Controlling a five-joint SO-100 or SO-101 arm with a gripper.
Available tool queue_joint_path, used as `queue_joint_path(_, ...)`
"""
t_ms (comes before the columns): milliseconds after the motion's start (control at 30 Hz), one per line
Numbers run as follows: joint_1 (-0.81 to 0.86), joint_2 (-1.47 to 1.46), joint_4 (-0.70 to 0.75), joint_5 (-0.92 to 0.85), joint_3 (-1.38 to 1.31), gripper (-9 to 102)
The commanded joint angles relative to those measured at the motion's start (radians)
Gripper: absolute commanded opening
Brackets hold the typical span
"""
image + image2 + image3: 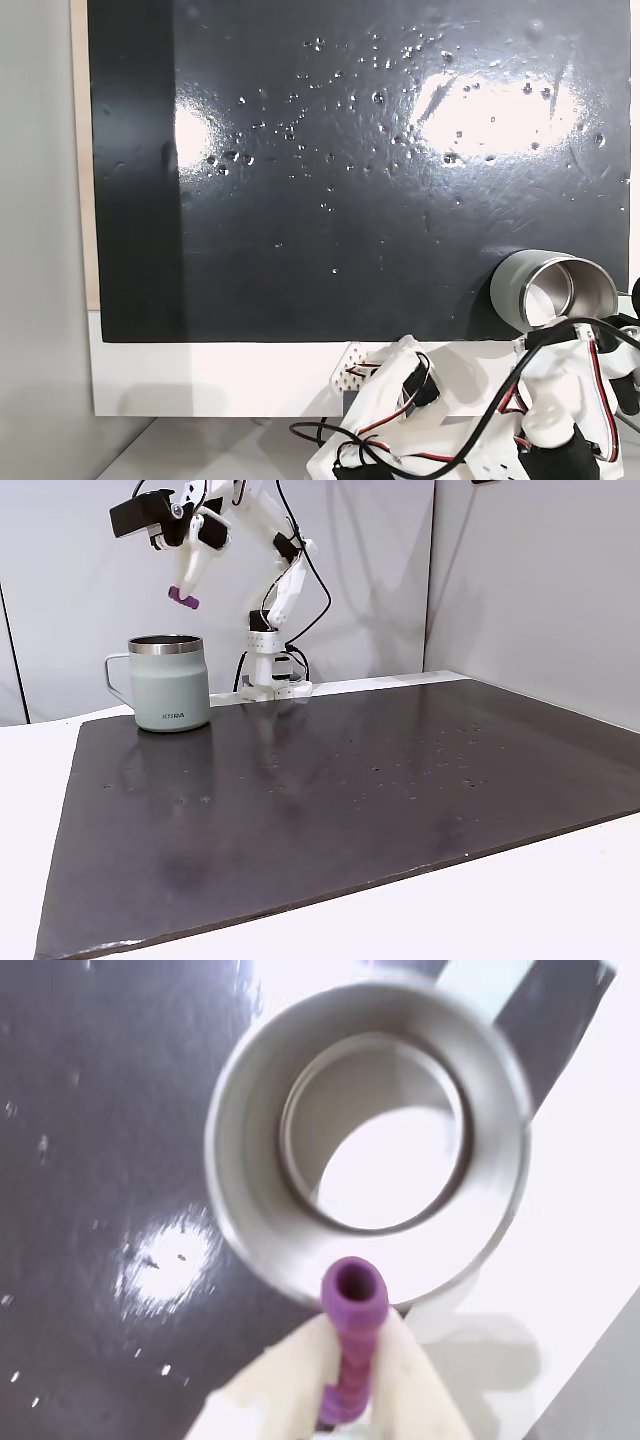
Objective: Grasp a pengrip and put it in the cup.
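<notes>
The cup (170,683) is a grey-green metal mug with a handle, standing upright at the back left of the dark mat; its shiny open inside shows from above in the wrist view (370,1140) and at the lower right in a fixed view (553,289). The gripper (186,592) hangs above the cup's rim, shut on the pengrip (183,598), a small purple ribbed tube. In the wrist view the pengrip (350,1345) sticks out between the pale fingers (280,1380), its open end over the cup's near rim.
A dark glossy mat (360,780) covers the white table (560,900). The arm's white base (270,675) stands behind the mat, right of the cup. Cables (440,440) trail over the arm. A grey wall stands behind.
</notes>
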Motion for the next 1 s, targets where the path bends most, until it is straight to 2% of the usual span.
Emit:
queue_joint_path(0, 0.032, 0.023, -0.137, -0.028, 0.026, 0)
queue_joint_path(167, 0.031, -0.018, -0.268, -0.015, 0.058, 0)
queue_joint_path(367, 0.031, -0.017, -0.314, -0.015, 0.091, 2)
queue_joint_path(433, 0.031, -0.017, -0.324, -0.015, 0.097, 9)
queue_joint_path(567, 0.037, -0.014, -0.336, -0.015, 0.106, 31)
queue_joint_path(967, 0.040, -0.031, -0.344, -0.015, 0.103, 31)
